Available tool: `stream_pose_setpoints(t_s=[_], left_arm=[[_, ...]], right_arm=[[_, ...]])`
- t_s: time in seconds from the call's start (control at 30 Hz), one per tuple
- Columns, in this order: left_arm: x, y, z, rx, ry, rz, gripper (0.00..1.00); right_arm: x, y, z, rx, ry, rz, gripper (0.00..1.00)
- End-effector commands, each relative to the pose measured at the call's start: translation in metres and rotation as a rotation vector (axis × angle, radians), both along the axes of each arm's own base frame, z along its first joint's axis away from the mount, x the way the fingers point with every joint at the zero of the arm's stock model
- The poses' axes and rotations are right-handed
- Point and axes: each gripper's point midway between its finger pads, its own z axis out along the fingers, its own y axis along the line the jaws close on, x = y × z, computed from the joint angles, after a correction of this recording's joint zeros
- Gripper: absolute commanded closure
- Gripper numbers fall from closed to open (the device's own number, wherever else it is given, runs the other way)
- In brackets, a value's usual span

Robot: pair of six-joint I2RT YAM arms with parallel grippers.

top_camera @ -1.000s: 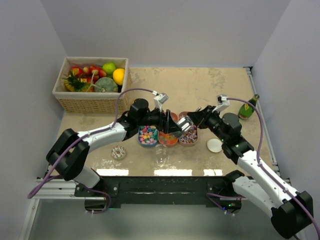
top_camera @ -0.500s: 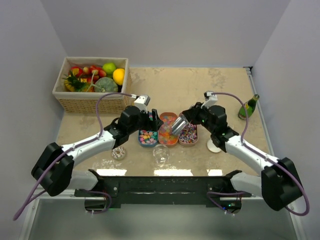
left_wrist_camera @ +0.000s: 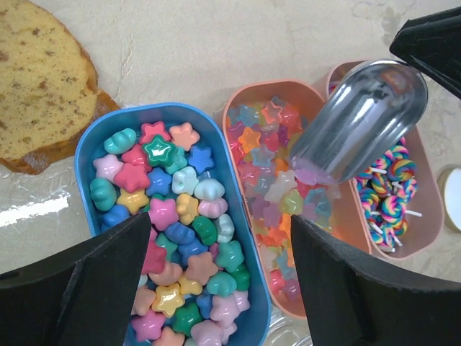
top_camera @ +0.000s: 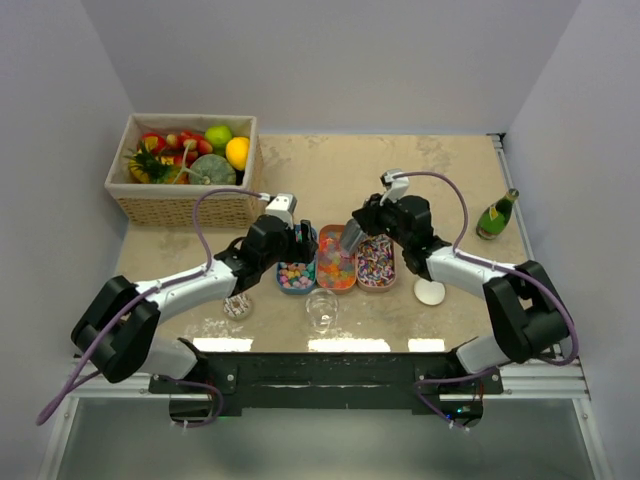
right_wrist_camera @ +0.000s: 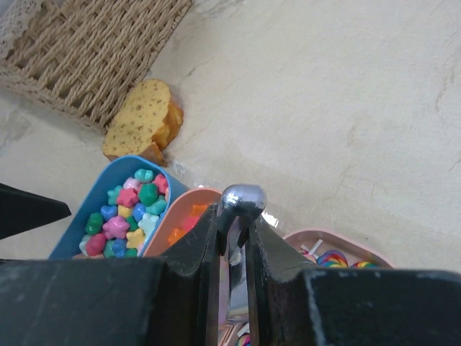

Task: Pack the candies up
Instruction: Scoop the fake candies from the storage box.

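The candies (left_wrist_camera: 176, 238) fill three trays (left_wrist_camera: 85, 155) on the desk (left_wrist_camera: 252, 43). Tiny, light and probably slick, they suit scooping better than pinching. The right gripper (right_wrist_camera: 234, 229) is clamped on a metal scoop (left_wrist_camera: 356, 122) angled down into the middle tray (left_wrist_camera: 226, 119). The left gripper (left_wrist_camera: 220, 238) hangs wide open, empty.

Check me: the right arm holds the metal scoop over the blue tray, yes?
No. The right arm holds the scoop over the middle pink tray, not the blue tray; the left wrist view shows it.
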Motion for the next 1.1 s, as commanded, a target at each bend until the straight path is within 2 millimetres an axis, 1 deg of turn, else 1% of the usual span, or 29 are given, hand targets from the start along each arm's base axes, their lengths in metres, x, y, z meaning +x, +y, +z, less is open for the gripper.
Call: stream_pose_setpoints(t_s=[0.0, 0.13, 0.23, 0.33, 0.37, 0.43, 0.53, 0.67, 0.83, 1.07], left_arm=[[0.017, 0.000, 0.012, 0.013, -0.043, 0.038, 0.17], [0.019, -0.001, 0.004, 0.027, -0.030, 0.035, 0.18], [0.019, -0.005, -0.001, 0.027, -0.015, 0.023, 0.19], [0.018, -0.008, -0.006, 0.023, -0.001, 0.013, 0.22], [0.017, -0.009, -0.005, 0.019, -0.002, 0.007, 0.23], [0.017, -0.011, -0.007, 0.018, 0.001, 0.001, 0.25], [0.017, -0.012, -0.009, 0.016, 0.005, -0.006, 0.29], [0.016, -0.016, -0.010, 0.005, 0.009, -0.026, 0.36], [0.015, -0.021, -0.013, -0.006, 0.018, -0.048, 0.42], [0.012, -0.026, -0.019, -0.018, 0.036, -0.073, 0.44]], right_arm=[[0.019, 0.007, 0.033, 0.001, -0.146, 0.019, 1.00], [0.022, 0.011, 0.031, 0.009, -0.156, 0.033, 1.00], [0.019, 0.016, 0.023, 0.016, -0.141, 0.061, 1.00], [0.013, 0.019, 0.014, 0.033, -0.114, 0.073, 1.00], [0.010, 0.020, 0.007, 0.035, -0.096, 0.077, 1.00], [0.005, 0.022, 0.003, 0.053, -0.073, 0.083, 1.00], [-0.002, 0.020, -0.010, 0.069, -0.025, 0.076, 1.00], [-0.010, 0.019, -0.022, 0.097, 0.031, 0.066, 1.00], [-0.018, 0.023, -0.034, 0.159, 0.094, 0.067, 1.00], [-0.025, 0.029, -0.049, 0.188, 0.156, 0.077, 1.00]])
